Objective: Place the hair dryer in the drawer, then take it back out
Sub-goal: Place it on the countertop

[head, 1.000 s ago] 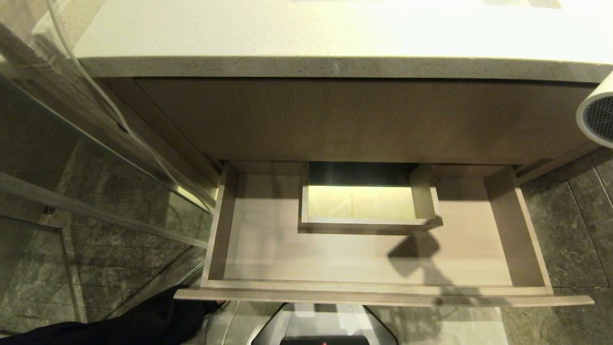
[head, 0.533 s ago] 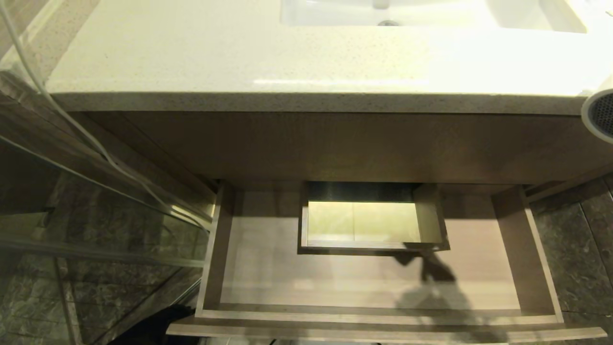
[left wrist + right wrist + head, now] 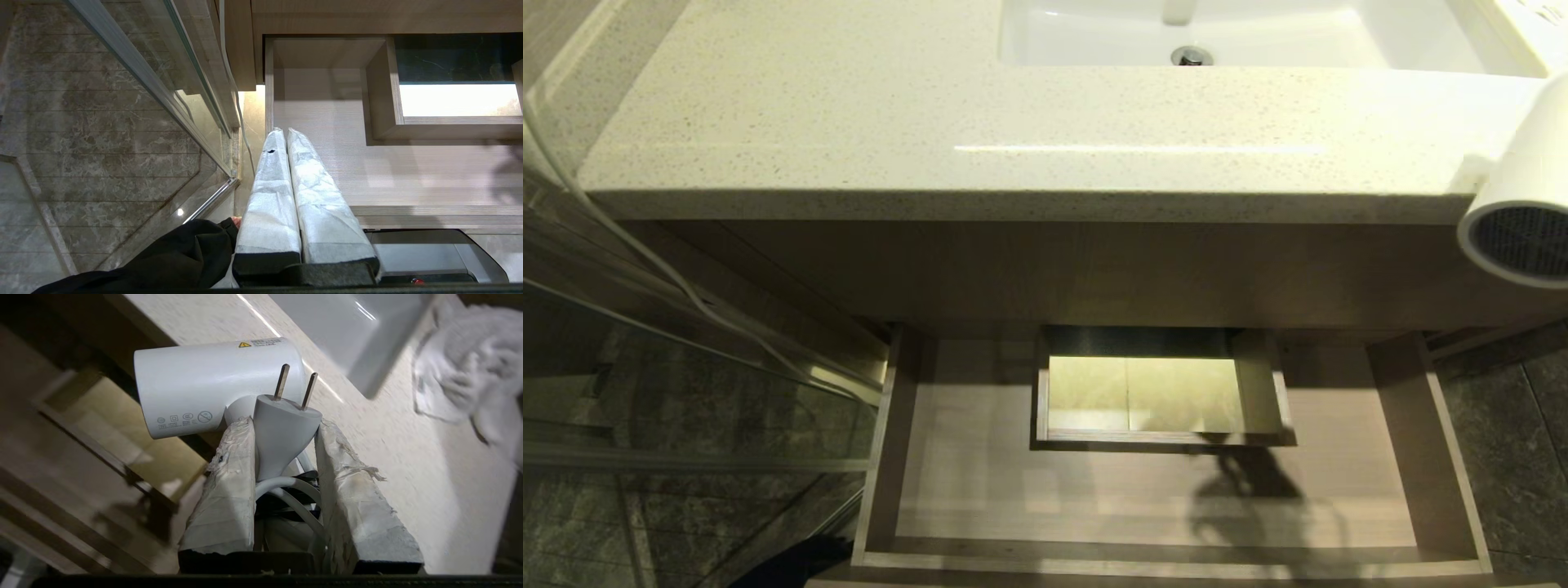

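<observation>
The white hair dryer (image 3: pixel 1523 220) hangs in the air at the right edge of the head view, level with the counter's front edge, its dark grille facing me. In the right wrist view my right gripper (image 3: pixel 284 424) is shut on its handle together with the grey plug (image 3: pixel 282 428) and looped cord; the barrel (image 3: pixel 212 384) juts out past the fingertips. The wood-grain drawer (image 3: pixel 980 474) stands pulled out below, with nothing in it and a boxed hole (image 3: pixel 1143 392) in its floor. My left gripper (image 3: pixel 284 132) is shut and parked by the drawer's (image 3: pixel 408 171) front left corner.
A speckled countertop (image 3: pixel 849 122) with a white sink (image 3: pixel 1258 33) overhangs the drawer. A white towel (image 3: pixel 461 384) lies on the counter. A glass panel (image 3: pixel 686 392) stands at the left. A person's black sleeve (image 3: pixel 155 257) is beside my left gripper.
The camera has moved forward, so the counter and sink have come into view and the drawer sits lower in the picture. The hair dryer is still near the counter edge and shows further into view.
</observation>
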Available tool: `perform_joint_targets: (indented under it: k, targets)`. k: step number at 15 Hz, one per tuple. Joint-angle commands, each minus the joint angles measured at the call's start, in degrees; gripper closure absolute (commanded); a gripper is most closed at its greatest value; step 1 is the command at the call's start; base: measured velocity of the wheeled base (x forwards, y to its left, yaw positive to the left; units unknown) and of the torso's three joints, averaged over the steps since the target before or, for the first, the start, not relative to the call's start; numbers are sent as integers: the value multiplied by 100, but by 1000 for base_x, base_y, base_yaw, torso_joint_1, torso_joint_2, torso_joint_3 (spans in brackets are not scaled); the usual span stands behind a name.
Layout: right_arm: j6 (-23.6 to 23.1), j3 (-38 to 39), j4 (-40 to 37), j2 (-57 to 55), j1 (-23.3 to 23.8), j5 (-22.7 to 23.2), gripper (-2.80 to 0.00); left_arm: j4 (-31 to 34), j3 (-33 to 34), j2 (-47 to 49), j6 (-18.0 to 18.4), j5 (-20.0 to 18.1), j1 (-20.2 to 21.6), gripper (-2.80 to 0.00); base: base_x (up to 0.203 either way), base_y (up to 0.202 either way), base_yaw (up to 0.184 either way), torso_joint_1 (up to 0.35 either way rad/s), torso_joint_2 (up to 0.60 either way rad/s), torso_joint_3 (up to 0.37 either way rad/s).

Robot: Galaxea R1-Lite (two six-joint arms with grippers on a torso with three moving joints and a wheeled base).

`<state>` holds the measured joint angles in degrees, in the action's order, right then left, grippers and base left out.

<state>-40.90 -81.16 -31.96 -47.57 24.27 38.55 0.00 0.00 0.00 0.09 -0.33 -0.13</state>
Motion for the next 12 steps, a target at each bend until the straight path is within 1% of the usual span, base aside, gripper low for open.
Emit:
perform_joint_targets:
  k: [1,4,7,12]
  targets:
    - [-115,-308,-263,-430,-152,1143,0,0,9,0,-1,-2,4,0,0,0,0,0,0,0]
    - [-130,-603,-425,-849,-338,1265,0,0,9,0,-1,-2,-4,0,0,0,0,0,0,0]
    - [-133,-1303,-664,-1523,-589,1715,0,0,0,0,-1,-2,-4,0,0,0,0,0,0,0]
    - [-114,-2521,-1018,-2626,-1064,2331,0,0,0,0,-1,-2,-4,0,0,0,0,0,0,0]
